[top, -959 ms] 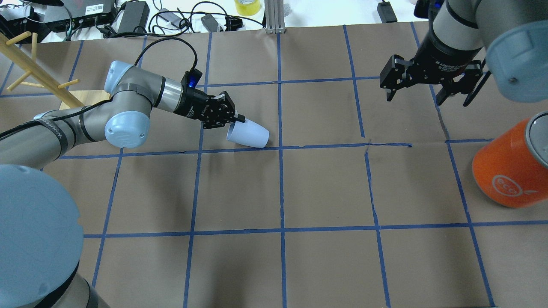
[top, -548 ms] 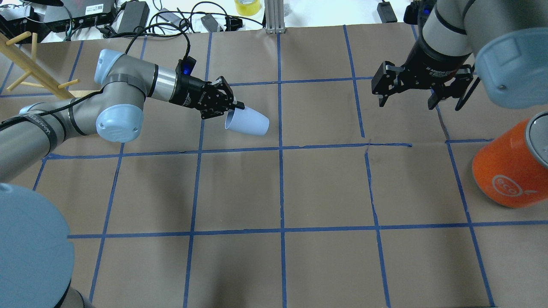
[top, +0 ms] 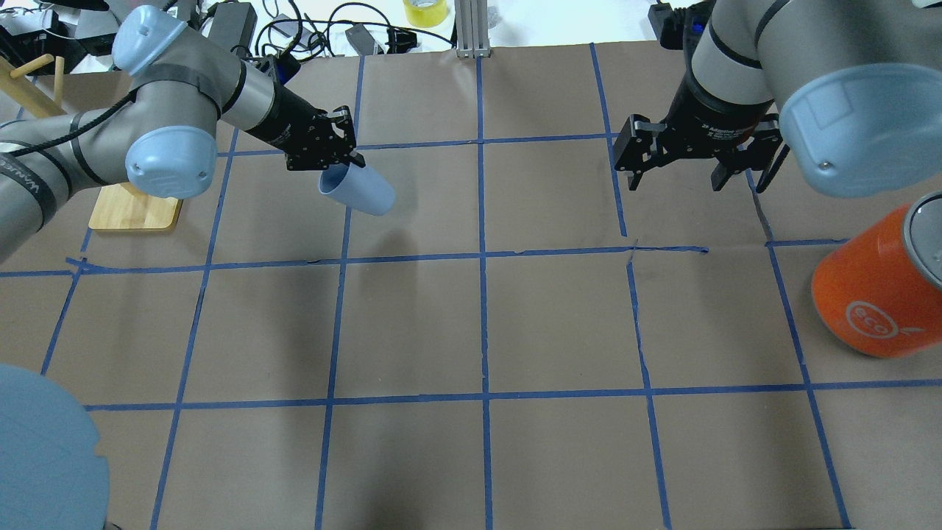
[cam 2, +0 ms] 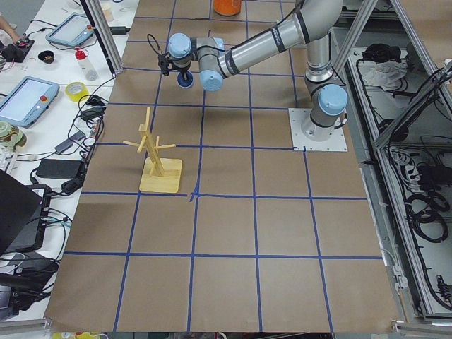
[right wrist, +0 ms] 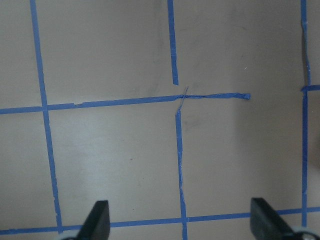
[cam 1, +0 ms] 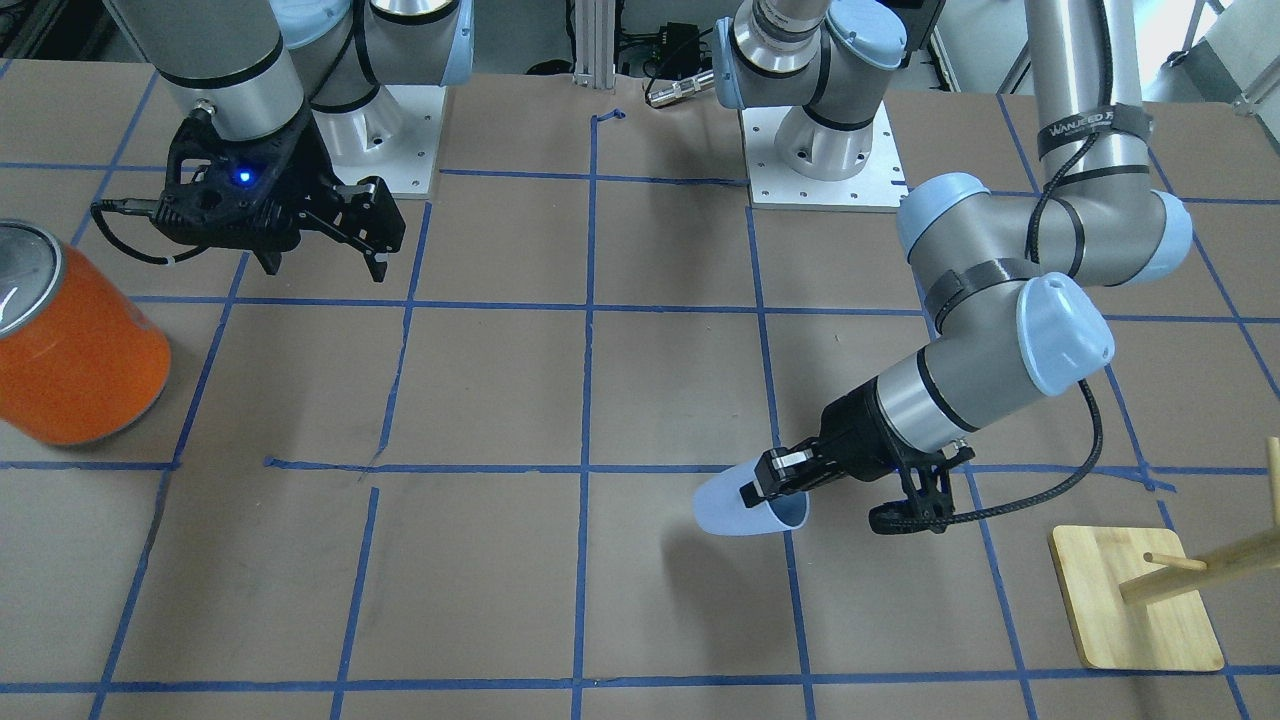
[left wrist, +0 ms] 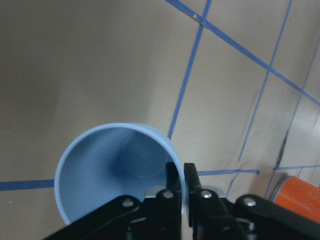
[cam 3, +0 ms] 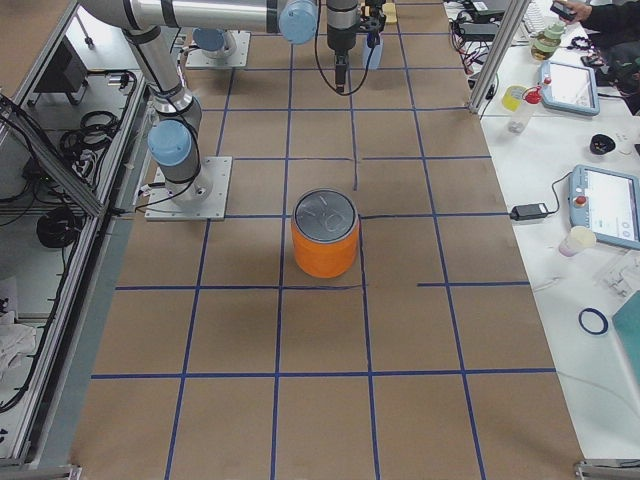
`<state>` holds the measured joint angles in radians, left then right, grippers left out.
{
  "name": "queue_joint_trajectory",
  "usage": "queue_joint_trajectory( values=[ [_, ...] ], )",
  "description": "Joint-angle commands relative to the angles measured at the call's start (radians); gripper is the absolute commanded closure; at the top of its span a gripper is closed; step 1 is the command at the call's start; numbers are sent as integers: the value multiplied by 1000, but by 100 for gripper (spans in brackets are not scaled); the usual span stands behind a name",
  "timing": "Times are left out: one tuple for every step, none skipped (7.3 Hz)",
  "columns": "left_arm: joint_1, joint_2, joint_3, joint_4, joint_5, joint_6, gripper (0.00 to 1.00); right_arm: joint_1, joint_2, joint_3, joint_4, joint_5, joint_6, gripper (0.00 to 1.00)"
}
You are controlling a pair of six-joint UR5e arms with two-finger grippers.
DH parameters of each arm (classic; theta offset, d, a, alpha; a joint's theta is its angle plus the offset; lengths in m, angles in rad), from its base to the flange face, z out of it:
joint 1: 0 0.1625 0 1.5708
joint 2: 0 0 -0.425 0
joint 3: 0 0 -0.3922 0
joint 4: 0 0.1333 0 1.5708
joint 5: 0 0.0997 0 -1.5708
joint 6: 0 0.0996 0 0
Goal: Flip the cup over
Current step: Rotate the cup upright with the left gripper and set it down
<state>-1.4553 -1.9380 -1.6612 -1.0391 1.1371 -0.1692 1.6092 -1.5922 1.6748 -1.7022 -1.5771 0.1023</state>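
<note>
- While the left gripper (top: 344,162) pinches the rim of the pale blue cup (top: 362,193) with one finger inside and one outside, the cup hangs tilted above the table (top: 559,324), mouth toward the gripper.
- Its shadow lies on the brown paper, apart from the cup.
- Well apart from the cup, the right gripper (top: 675,181) hovers over the table with its fingers spread wide.
- On the robot's right stands the orange can (top: 876,294), upright with a silver top.
- Just beside the left arm is the wooden mug tree (cam 1: 1140,600).
</note>
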Motion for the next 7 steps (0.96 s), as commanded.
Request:
queue_joint_trajectory(
  values=[
    [-2, -1, 41, 1, 241, 157, 100, 2, 5, 5, -7, 12, -4, 0],
    [-2, -9, 50, 7, 348, 300, 100, 2, 11, 5, -7, 11, -4, 0],
    [-2, -22, 54, 28, 368, 347, 100, 2, 12, 6, -5, 9, -4, 0],
    [-2, -44, 55, 106, 371, 355, 100, 2, 12, 6, -7, 11, -4, 0],
    [-2, -62, 57, 125, 407, 393, 100, 2, 17, 6, -5, 12, -1, 0],
    [-2, -71, 66, 136, 412, 408, 100, 2, 23, 6, -7, 12, -4, 0],
    [-2, -78, 69, 136, 412, 408, 100, 2, 29, 6, -8, 11, -3, 0]
  ],
)
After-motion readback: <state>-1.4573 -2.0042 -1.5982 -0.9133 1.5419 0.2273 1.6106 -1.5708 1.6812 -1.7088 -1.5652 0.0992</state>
